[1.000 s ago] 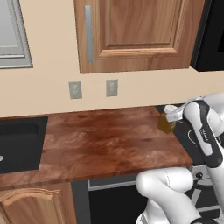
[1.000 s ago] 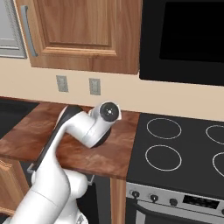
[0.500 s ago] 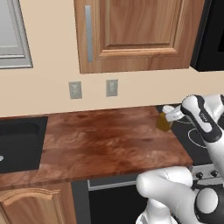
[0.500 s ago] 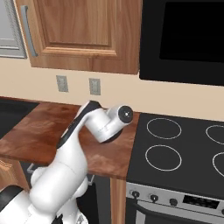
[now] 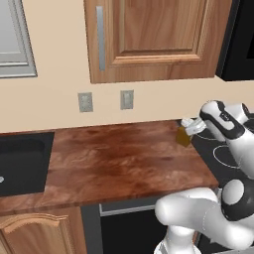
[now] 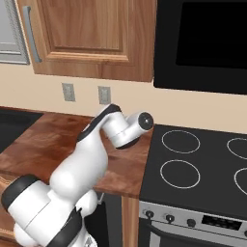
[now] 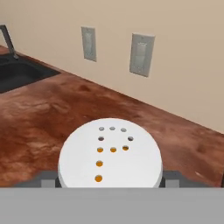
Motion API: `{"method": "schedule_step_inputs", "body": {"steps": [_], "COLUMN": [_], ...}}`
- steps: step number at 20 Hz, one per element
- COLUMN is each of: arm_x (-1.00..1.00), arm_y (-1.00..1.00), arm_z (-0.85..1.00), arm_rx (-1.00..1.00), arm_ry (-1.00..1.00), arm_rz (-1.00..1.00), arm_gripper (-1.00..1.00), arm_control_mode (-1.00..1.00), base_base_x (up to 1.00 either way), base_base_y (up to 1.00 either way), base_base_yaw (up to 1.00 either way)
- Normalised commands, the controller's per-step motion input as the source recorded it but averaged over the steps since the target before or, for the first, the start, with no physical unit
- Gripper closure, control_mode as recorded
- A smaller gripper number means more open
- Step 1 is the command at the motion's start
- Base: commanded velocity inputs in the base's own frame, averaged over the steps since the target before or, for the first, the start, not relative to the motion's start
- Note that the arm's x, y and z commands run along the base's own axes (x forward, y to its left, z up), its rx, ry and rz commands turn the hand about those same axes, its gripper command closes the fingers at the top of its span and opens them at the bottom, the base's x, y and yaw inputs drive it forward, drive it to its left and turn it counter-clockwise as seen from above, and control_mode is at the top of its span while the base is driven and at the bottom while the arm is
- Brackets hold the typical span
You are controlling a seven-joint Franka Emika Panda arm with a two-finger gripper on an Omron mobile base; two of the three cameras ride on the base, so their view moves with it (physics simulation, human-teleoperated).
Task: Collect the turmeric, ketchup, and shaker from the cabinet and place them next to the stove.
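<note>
A round white perforated lid of the turmeric (image 7: pixel 110 153) is seen at 6 o'clock, close to the camera, with amber showing through several holes. A grey finger tip (image 7: pixel 47 179) is seen just beside the lid on either side, at 8 and 4 o'clock. The brown countertop (image 7: pixel 48 109) is spread behind it. A black sink (image 7: pixel 17 72) is set at 10 o'clock. Two wall outlets (image 7: pixel 141 54) are mounted on the beige wall (image 7: pixel 188 48) at 12 o'clock.

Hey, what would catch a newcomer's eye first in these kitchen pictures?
The turmeric, its white perforated lid big in the hand view, sits between the pincer fingertips. In the left base view it is held above the wooden counter, beside the stove. Above hangs the closed cabinet.
</note>
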Motion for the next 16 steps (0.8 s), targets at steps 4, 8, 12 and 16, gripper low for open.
{"method": "schedule_step_inputs", "body": {"steps": [4,8,12,16], "arm_x": [0.40,0.35,0.27,0.23], "arm_y": [0.00,0.00,0.00,0.00], "arm_z": [-0.35,-0.34,-0.23,-0.22], "arm_rx": [-0.01,0.00,0.00,0.00], "arm_ry": [0.00,0.00,0.00,0.00], "arm_rz": [0.04,0.04,0.05,0.05], "arm_gripper": [1.00,1.00,1.00,1.00], "arm_control_mode": [-1.00,-1.00,-1.00,-1.00], "base_base_x": [0.00,0.00,0.00,0.00], "base_base_y": [0.00,0.00,0.00,0.00], "base_base_yaw": [0.00,0.00,0.00,0.00]}}
